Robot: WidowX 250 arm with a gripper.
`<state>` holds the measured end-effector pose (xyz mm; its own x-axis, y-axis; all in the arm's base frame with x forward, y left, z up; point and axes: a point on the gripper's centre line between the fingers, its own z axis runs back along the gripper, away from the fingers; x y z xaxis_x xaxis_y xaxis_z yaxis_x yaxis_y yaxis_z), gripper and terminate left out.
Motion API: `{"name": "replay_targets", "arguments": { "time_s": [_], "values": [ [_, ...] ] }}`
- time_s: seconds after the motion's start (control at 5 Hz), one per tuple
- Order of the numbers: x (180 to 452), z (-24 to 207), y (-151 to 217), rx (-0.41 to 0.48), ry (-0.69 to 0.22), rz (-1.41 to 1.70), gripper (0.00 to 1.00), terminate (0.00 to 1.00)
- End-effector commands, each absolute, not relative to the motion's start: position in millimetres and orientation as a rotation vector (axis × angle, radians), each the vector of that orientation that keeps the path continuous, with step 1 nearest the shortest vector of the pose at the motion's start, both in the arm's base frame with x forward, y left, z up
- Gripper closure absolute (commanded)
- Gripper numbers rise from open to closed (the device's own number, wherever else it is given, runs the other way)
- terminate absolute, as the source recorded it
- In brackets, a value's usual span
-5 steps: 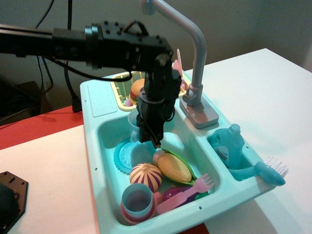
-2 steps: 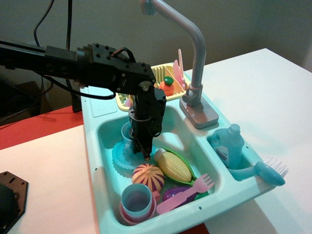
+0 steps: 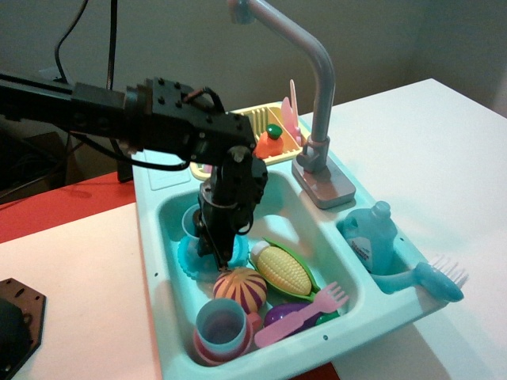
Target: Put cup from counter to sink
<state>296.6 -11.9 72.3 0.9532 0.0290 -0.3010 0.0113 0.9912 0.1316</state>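
The tool (image 3: 223, 255) hangs down in the sink (image 3: 170, 210), the upright cup (image 3: 193, 221) touching its left-edge side; its grip cannot be told.

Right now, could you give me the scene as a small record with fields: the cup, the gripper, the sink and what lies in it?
cup: light-blue cup, inside the basin, at its back left
gripper: gripper lowered into the basin beside the cup; grip unclear
sink: teal sink with grey faucet
in the basin: corn, striped ball, pink fork, handled cup
rack: yellow dish rack behind the basin
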Motion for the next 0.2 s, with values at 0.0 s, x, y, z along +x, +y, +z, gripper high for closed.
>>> {"name": "replay_targets", "arguments": {
  "time_s": [0.0],
  "values": [
    [300.0,138.6,7.9,0.135,0.2,0.021,0.0,1.0]
  ]
}}
